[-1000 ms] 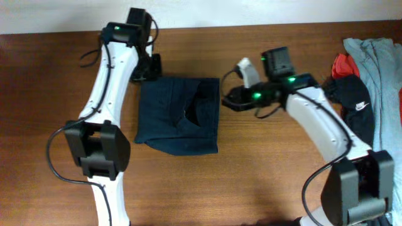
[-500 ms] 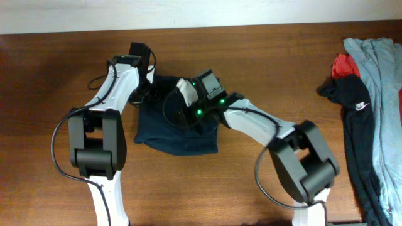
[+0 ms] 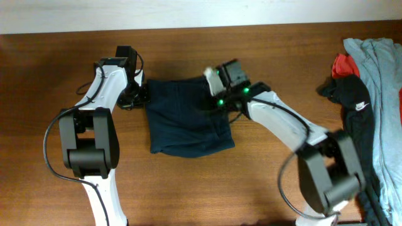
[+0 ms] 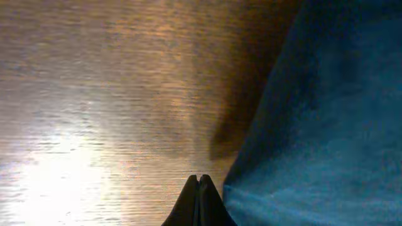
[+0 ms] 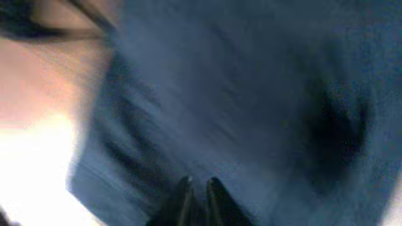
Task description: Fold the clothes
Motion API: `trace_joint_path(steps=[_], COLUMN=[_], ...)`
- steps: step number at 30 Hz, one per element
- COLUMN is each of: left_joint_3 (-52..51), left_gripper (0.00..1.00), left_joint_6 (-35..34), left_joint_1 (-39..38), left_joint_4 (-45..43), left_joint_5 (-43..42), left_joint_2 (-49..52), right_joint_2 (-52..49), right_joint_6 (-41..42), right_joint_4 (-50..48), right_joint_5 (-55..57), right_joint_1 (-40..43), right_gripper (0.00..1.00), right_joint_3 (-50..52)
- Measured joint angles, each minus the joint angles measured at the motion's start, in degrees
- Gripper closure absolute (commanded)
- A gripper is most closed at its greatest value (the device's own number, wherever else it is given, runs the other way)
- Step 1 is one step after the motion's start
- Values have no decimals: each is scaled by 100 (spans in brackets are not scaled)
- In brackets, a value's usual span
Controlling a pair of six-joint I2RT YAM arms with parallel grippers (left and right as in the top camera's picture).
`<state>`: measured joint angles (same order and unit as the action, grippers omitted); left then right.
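Observation:
The dark navy shorts (image 3: 188, 122) lie folded into a rough rectangle on the wooden table. My left gripper (image 3: 137, 97) is shut and empty, resting on the wood right beside the shorts' upper left edge; the left wrist view shows its tips (image 4: 200, 183) on bare wood next to the blue cloth (image 4: 314, 125). My right gripper (image 3: 217, 100) is low over the shorts' upper right part. In the blurred right wrist view its fingers (image 5: 199, 184) are nearly together above the fabric (image 5: 251, 94), with no cloth visibly between them.
A pile of other clothes lies at the right table edge: a black garment with a white swoosh (image 3: 355, 103), a light grey shirt (image 3: 377, 63) and a red piece (image 3: 342, 63). The table's back edge (image 3: 201, 26) meets a white wall.
My right arm swung left onto the shorts, then back right. The shorts slid right and slightly toward the front. My left gripper moved down to the table, from the shorts' corner to its edge.

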<state>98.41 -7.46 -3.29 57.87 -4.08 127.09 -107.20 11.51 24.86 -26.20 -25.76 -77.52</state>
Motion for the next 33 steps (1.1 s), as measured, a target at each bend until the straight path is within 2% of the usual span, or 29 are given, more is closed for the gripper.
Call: trace_joint_path(steps=[2,5,10,16,21,24,27,29,33], left_joint_3=[-2,-7,-7,4,-374,-542,-577,-520,-205], left_gripper=[100,99,99,96,96,96,89,83,60], left_joint_6=[0,4,2,20,46,61,79,101,208], left_joint_1=[-11,-17,-11,-44,-442,-566,-540,-514,-378], left_joint_4=[-9,92,98,-673,-1423,-1462,-1445,-1274,-490], left_joint_5=[-74,-382,-710,-859,-876,-914,-1034,-1054,-1047], left_joint_2=[0,0,-105,-841,-671,-278,-98,-109,-149], right_joint_2=[289,354,-262,-1045,-1097,-1097,-1099,-1099,-833], right_joint_6=[-72,20,184,750,955,970,975,964,741], right_joint_4=[-625,-973,-1360,-1665,-1816,-1486,-992,-566,76], right_joint_5=[-219,-221,-166,804,1718,2072,2192,2122,1556], right_joint_1=[-22,-22,-22,-22,-17,87,413,717,1327], right_gripper=[85,85,86,86,85,85,81,74,66], right_joint_3=[-39,-90,-90,-61,-61,-66,-70,-66,-35])
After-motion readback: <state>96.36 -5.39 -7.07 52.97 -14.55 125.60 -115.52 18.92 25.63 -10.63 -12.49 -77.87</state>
